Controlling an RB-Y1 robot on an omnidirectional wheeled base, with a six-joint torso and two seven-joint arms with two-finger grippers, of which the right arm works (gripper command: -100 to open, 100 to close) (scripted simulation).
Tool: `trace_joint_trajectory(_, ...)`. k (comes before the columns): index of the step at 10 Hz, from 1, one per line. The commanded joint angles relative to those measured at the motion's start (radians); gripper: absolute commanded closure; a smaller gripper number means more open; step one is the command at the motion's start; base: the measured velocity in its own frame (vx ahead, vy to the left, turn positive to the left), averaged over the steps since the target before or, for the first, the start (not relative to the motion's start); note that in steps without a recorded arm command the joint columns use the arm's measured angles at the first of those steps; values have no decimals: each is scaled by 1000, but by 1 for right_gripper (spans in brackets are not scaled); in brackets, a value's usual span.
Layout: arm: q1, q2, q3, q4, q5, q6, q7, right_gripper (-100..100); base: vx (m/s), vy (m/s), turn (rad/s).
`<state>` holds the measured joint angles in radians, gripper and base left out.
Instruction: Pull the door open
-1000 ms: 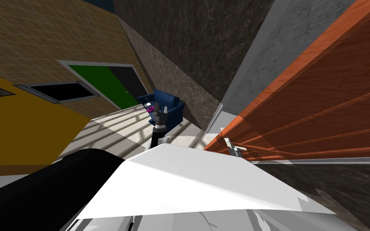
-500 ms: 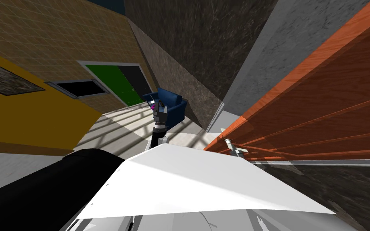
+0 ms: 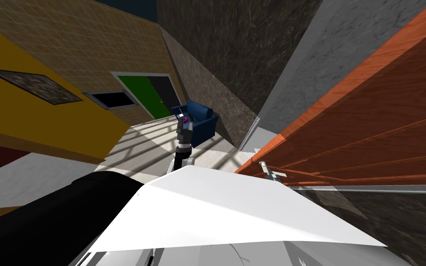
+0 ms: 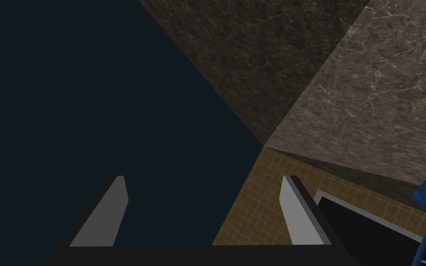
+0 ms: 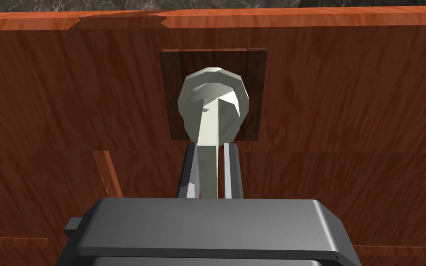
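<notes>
Reddish-brown wooden door (image 5: 346, 92) close before my right gripper (image 5: 209, 148), which is clamped on the door's pale grey lever handle (image 5: 211, 99) at its dark square backplate (image 5: 253, 92); my left gripper (image 4: 203, 184), away from the door, has fingers spread.

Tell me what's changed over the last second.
Mainly my own move: the head view has swung left, showing more of the yellow wall. The right gripper stays shut on the door handle of the wooden door; the left gripper stays open, raised before the blue armchair.
</notes>
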<state>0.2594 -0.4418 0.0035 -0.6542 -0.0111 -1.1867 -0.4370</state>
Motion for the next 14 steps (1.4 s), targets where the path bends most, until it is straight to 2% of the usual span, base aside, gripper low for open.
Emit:
trace_joint_trajectory(1,8,-5,-2,15,0,-19,-4,100,-210,-46,176)
trace_joint_trajectory(7,28,-18,-2,44,2,-72,-15,100,-206,-53,158)
trace_joint_trajectory(8,24,-15,0,45,3,-67,-14,100,-81,-19,28)
trace_joint_trajectory(14,14,-23,7,78,7,-95,-21,100,-182,-61,150)
